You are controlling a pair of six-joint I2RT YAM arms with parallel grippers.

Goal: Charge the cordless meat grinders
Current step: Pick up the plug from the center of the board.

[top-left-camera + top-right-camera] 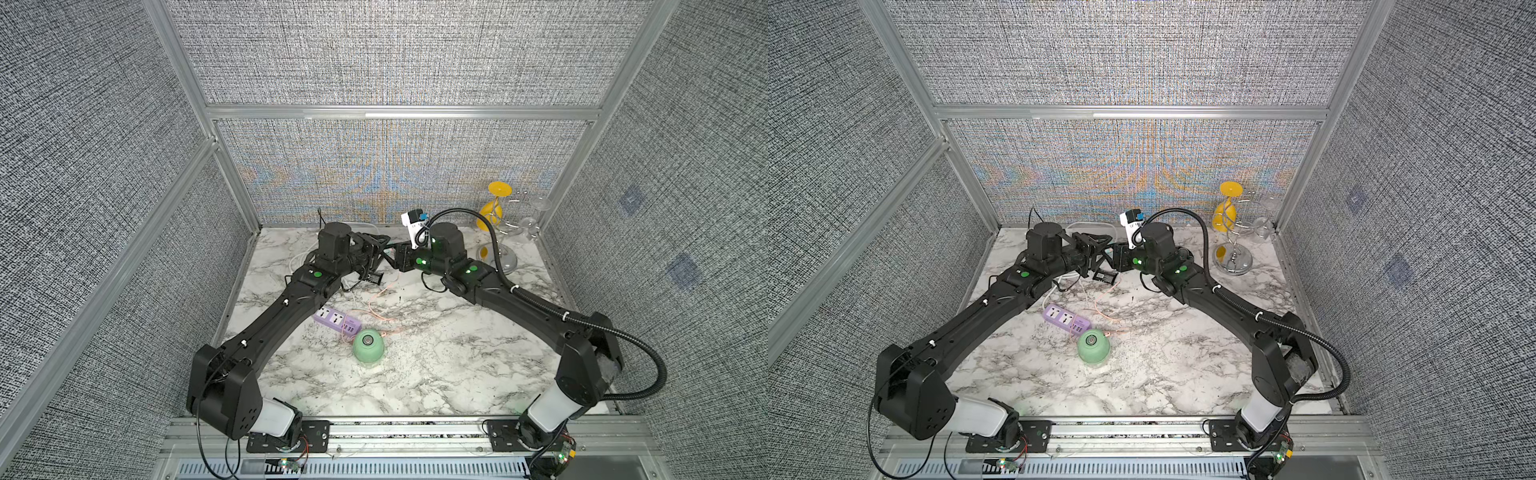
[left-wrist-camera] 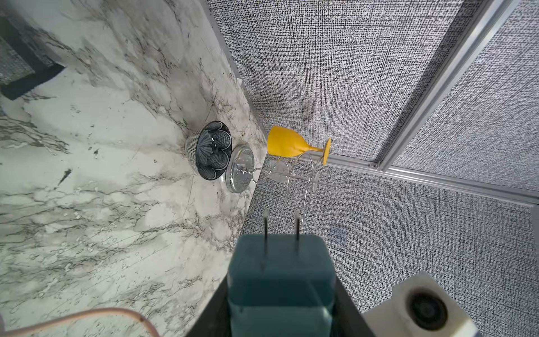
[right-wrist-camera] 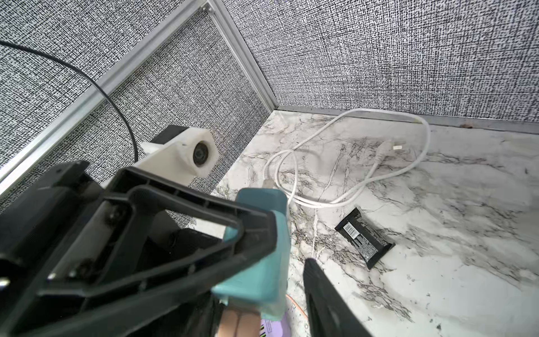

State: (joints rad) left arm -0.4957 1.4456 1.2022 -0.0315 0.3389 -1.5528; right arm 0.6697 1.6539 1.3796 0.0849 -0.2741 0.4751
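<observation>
The mint-green cordless meat grinder (image 1: 368,347) (image 1: 1093,345) stands upright on the marble table, next to the end of the purple power strip (image 1: 336,320). Both grippers meet in the air at the back, far from it. My left gripper (image 1: 383,246) (image 2: 280,294) is shut on a teal plug adapter (image 2: 280,277) (image 3: 262,262), whose two prongs point away from the wrist. My right gripper (image 1: 392,259) faces it with its jaws around the adapter. One right finger (image 3: 323,294) stands a small gap off the adapter's side. The other right finger is hidden behind the left gripper.
A thin pink cable (image 1: 382,307) runs from the power strip past the grinder. A white cable (image 3: 350,163) and a small black pack (image 3: 364,236) lie below the grippers. A wire rack with a yellow goblet (image 1: 494,208) and a patterned bowl (image 2: 211,153) fill the back right corner.
</observation>
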